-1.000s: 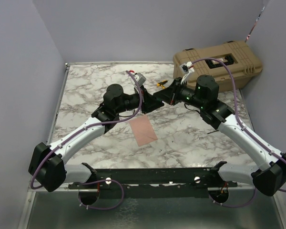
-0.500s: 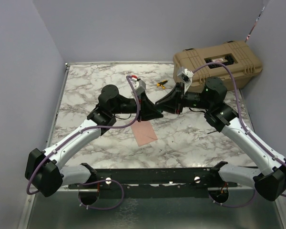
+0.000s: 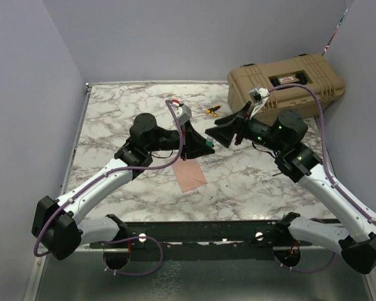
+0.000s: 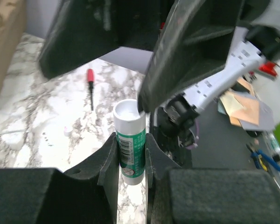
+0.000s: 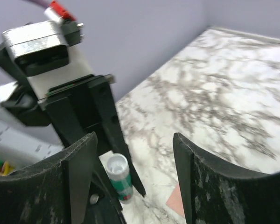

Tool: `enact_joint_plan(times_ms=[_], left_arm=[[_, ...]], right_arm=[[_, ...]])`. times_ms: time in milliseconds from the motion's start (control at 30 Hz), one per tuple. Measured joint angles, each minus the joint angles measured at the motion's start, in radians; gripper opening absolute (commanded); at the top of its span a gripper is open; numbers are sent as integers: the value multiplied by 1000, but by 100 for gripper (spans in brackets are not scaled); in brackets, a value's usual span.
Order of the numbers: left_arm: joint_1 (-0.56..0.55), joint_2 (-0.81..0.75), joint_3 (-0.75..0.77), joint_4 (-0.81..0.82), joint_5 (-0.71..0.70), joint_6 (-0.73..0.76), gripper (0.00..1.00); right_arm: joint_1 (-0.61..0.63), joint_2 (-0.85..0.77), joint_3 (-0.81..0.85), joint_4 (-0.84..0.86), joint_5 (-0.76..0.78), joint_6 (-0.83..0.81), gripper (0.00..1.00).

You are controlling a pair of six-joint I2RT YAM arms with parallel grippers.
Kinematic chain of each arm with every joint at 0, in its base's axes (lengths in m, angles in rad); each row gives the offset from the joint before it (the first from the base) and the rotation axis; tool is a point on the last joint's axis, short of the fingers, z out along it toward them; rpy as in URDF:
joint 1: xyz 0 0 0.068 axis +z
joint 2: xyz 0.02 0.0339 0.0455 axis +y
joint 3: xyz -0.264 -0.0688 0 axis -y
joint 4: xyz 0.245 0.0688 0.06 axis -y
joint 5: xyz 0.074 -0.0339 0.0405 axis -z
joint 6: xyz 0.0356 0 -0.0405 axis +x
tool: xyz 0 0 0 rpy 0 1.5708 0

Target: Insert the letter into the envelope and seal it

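A green-and-white glue stick (image 4: pixel 129 140) stands between the fingers of my left gripper (image 4: pixel 130 145), which is shut on it; its white top is uncovered. In the top view the left gripper (image 3: pixel 207 148) hovers over the far end of a salmon-tan paper (image 3: pixel 189 174) lying flat on the marble. No flap shows, so I cannot tell whether this paper is the envelope or the letter. My right gripper (image 3: pixel 220 133) faces the left one from the right, open and empty. In the right wrist view the right gripper (image 5: pixel 133 140) frames the glue stick (image 5: pixel 118 175) from a short distance.
A tan hard case (image 3: pixel 288 81) stands at the back right of the marble table (image 3: pixel 113 113). A small tool (image 3: pixel 211 111) lies just left of the case. Grey walls close the table on the left and at the back.
The right gripper has opened and drawn back to the right, away from the glue stick's top. Both wrists have risen off the table; the left still grips the stick.
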Motion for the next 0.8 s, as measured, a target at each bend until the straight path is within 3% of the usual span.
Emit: enact_joint_plan(times_ms=[133, 267, 367, 500, 800], left_arm=[[-1, 2, -19, 0, -156, -61, 0], [-1, 3, -43, -1, -367, -172, 0], [-1, 10, -46, -8, -507, -275, 0], [-1, 29, -43, -17, -605, -381, 0], [-1, 55, -25, -82, -654, -527, 0]], right_arm=[[-3, -73, -63, -30, 233, 71, 70], [-3, -95, -100, -60, 319, 101, 67], [-3, -94, -134, -78, 316, 101, 59], [5, -66, -146, -97, 258, 72, 58], [69, 48, -88, -130, 251, 47, 61]])
